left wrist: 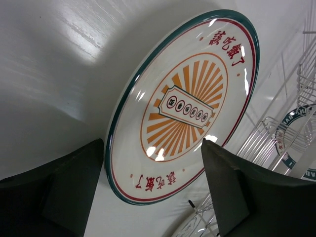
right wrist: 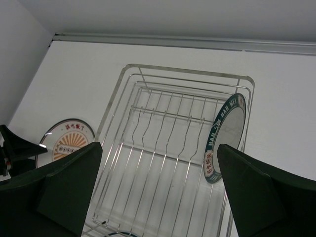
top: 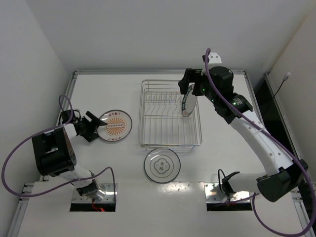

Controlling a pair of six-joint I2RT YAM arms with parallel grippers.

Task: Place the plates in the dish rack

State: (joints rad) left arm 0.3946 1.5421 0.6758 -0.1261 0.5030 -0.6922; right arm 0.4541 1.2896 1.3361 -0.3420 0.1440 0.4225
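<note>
**Picking up the sunburst plate (top: pixel 116 124)**

My left gripper (top: pixel 97 126) straddles its rim, jaws wide, nothing pinched yet, on the table (top: pixel 98 89) left of the dish rack (top: pixel 170 144); next I'd close and lift; right gripper (right wrist: pixel 159 144) hangs open, empty, above the rack, where the teal-rimmed plate (top: pixel 188 102) stands upright.

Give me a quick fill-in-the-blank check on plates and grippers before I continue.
Only ____ plate, the teal-rimmed plate, stands in the dish rack.
The sunburst plate lies on the rack's ____ in the top view.
The emblem plate lies ____ on the table.
The right gripper hangs ____ over the rack.
Missing: one; left; flat; open.
</note>
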